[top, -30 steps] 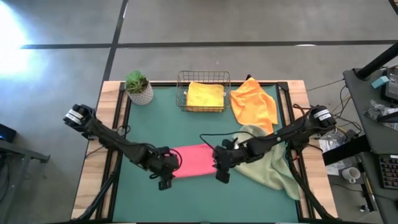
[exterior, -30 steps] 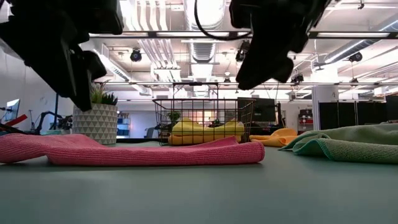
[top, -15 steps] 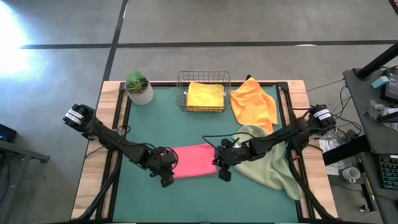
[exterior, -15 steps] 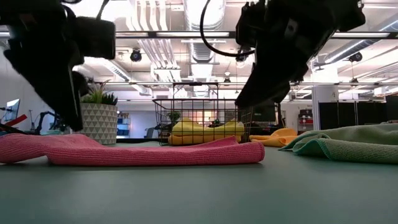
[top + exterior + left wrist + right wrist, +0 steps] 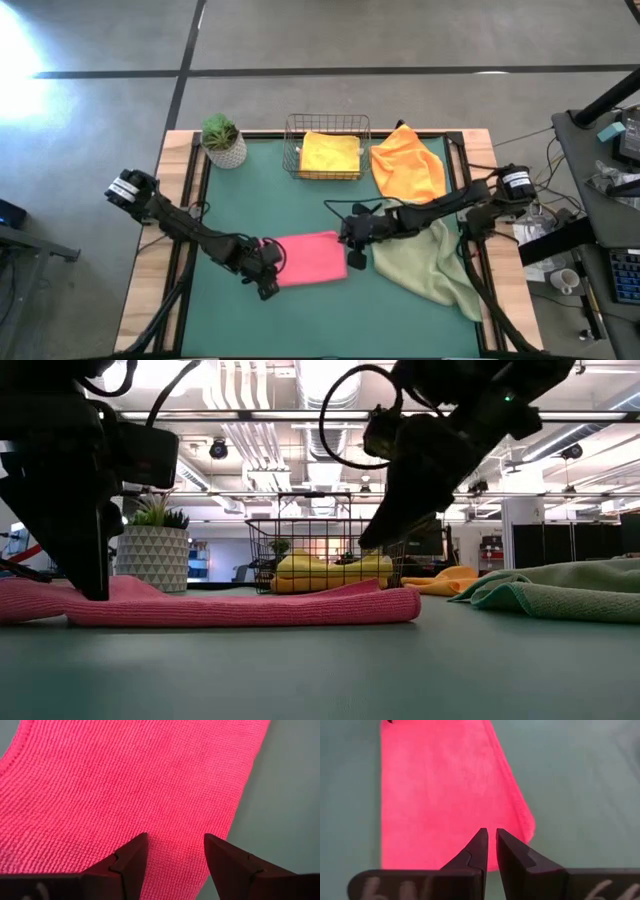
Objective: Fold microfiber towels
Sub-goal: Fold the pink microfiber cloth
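While the left gripper (image 5: pixel 172 851) rests on the near end of the flat, ribbed pink microfiber towel (image 5: pixel 310 258), its fingers spread wide with the cloth directly beneath and nothing pinched between them, the right gripper (image 5: pixel 489 851) hangs above the towel's opposite end, fingers almost closed and empty.

The pink towel looks already folded into a neat oblong, so the step in hand seems to be flattening or finishing it. Doing it well likely means pressing evenly so the soft knit does not bunch or slide on the smooth green table mat (image 5: pixel 250 200).

Just beside the right gripper, on its outer side, lies a rumpled pale sage green towel (image 5: pixel 425 265). Beyond it sprawls a crumpled orange towel (image 5: pixel 408 165). Farther off, a folded yellow towel (image 5: pixel 330 153) sits inside the wire mesh basket (image 5: pixel 293 128), next to a small potted plant (image 5: pixel 222 140).
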Controlling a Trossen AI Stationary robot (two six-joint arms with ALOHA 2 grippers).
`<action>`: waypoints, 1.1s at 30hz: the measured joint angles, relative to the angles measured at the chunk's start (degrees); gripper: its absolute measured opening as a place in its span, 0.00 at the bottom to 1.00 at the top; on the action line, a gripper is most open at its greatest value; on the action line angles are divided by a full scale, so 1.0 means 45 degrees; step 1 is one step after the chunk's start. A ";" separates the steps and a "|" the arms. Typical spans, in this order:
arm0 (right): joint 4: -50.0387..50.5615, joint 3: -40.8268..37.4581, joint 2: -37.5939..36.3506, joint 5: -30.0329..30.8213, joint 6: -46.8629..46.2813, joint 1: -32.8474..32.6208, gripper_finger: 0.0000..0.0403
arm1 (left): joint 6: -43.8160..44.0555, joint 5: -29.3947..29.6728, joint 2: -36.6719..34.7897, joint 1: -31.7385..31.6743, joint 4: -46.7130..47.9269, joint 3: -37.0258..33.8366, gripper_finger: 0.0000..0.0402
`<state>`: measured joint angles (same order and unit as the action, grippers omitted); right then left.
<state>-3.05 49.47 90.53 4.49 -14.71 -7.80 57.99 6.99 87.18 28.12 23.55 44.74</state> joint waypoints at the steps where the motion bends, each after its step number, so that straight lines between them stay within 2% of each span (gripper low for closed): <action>1: -0.0102 0.0001 0.0106 -0.0007 0.0114 0.0112 0.07 | 0.0049 -0.0018 0.0000 0.0003 0.0024 -0.0007 0.45; 6: -0.0632 0.0228 0.1065 -0.0976 0.0326 0.0523 0.07 | 0.0046 -0.0098 0.0005 0.0000 0.0362 -0.0007 0.45; 12: -0.0558 0.1082 0.2329 -0.1093 0.0410 0.0569 0.07 | -0.0044 -0.0085 0.0010 -0.0005 0.1269 -0.0007 0.45; 19: 0.1187 0.2216 0.3201 -0.0998 -0.0399 0.0515 0.07 | -0.1354 0.0588 0.0010 -0.0361 0.1847 -0.0007 0.45; 25: 0.2471 0.2861 0.3282 -0.1029 -0.1789 -0.0035 0.07 | -0.3366 0.1383 0.0010 -0.1433 0.2341 0.0003 0.45; 33: 0.3088 0.3650 0.3736 -0.1171 -0.2938 -0.0537 0.07 | -0.5914 0.2467 0.0123 -0.3593 0.2183 0.0003 0.45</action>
<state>10.85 65.90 107.34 -0.78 -27.93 -10.21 31.37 18.09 87.73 11.95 33.37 44.75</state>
